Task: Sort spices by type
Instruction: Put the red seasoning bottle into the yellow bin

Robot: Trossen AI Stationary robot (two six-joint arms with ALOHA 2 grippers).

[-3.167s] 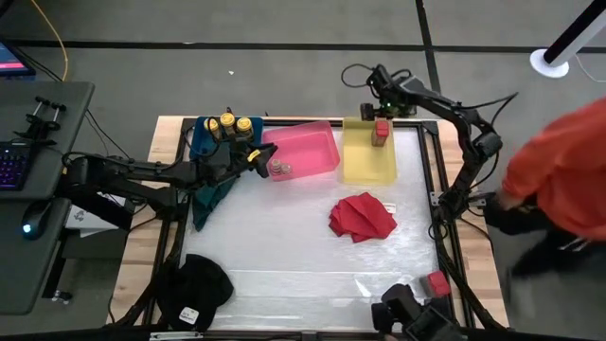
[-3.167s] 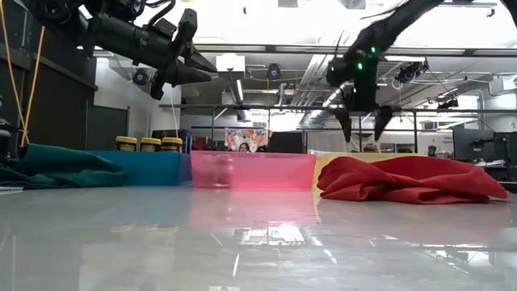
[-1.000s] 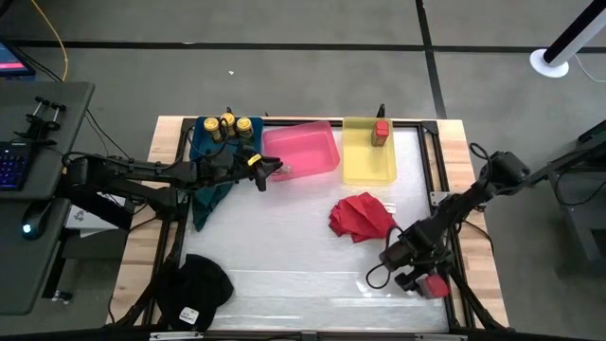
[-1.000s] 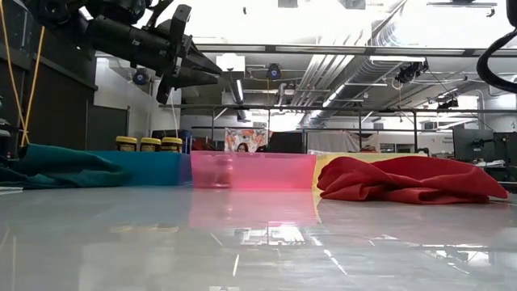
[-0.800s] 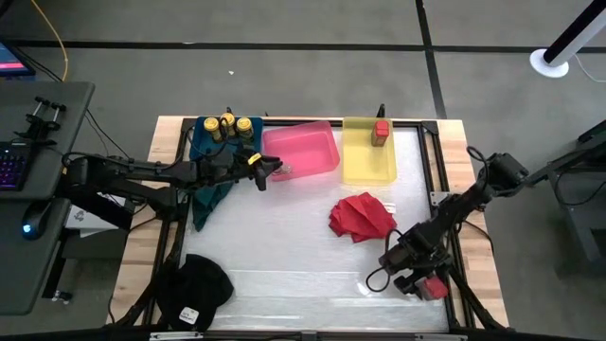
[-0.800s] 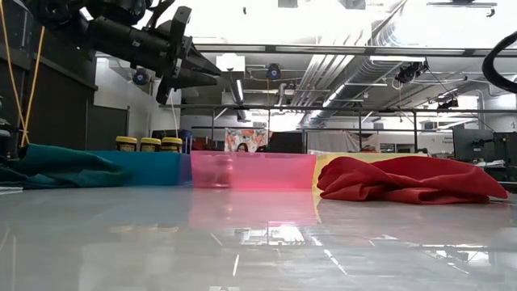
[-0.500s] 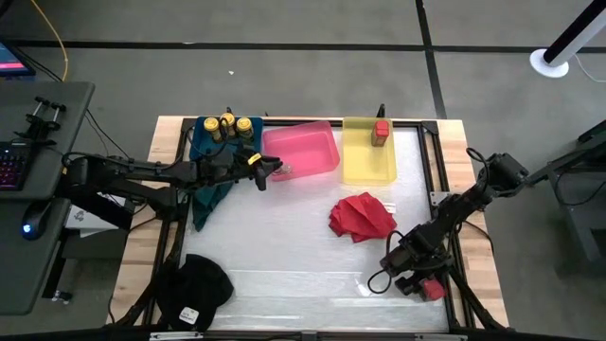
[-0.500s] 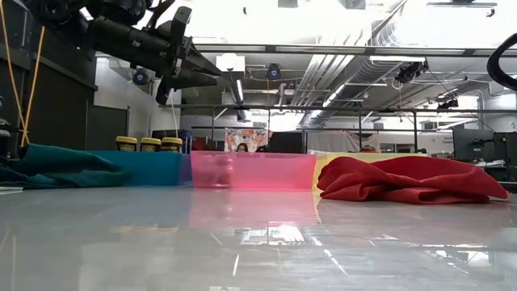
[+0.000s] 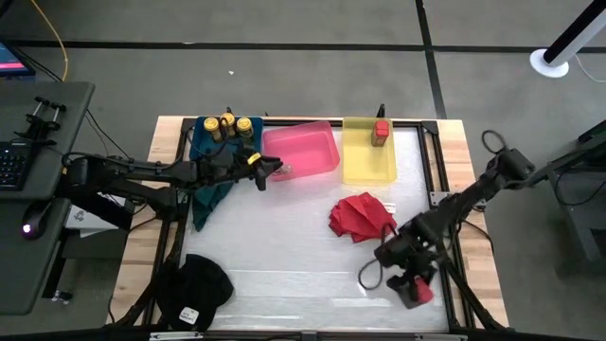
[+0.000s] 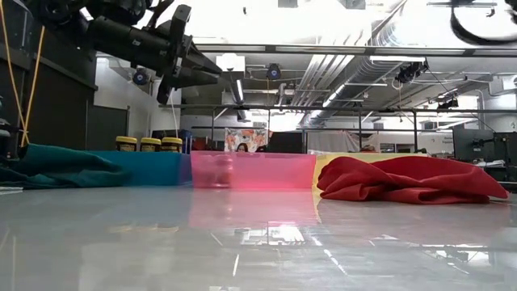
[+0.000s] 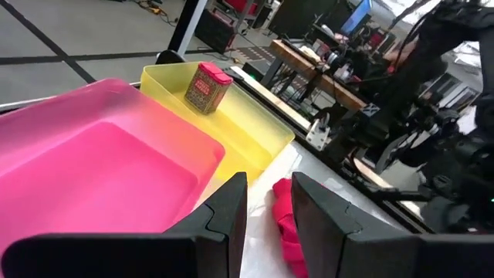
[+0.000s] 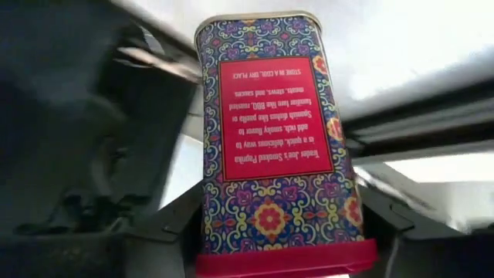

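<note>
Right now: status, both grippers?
Right gripper shut on red tin, near table's right corner. Left gripper empty, slightly open at pink bin. Red cloth lies midway.

Tin between the right gripper's fingers: red, blue-and-yellow floral pattern, white lettering.
Tin in yellow bin: red.
Jar lids: yellow.
Bins: blue, pink, yellow.
Cloth: red.

Bright overhead glare, glossy table reflections, blurred wrist background.
</note>
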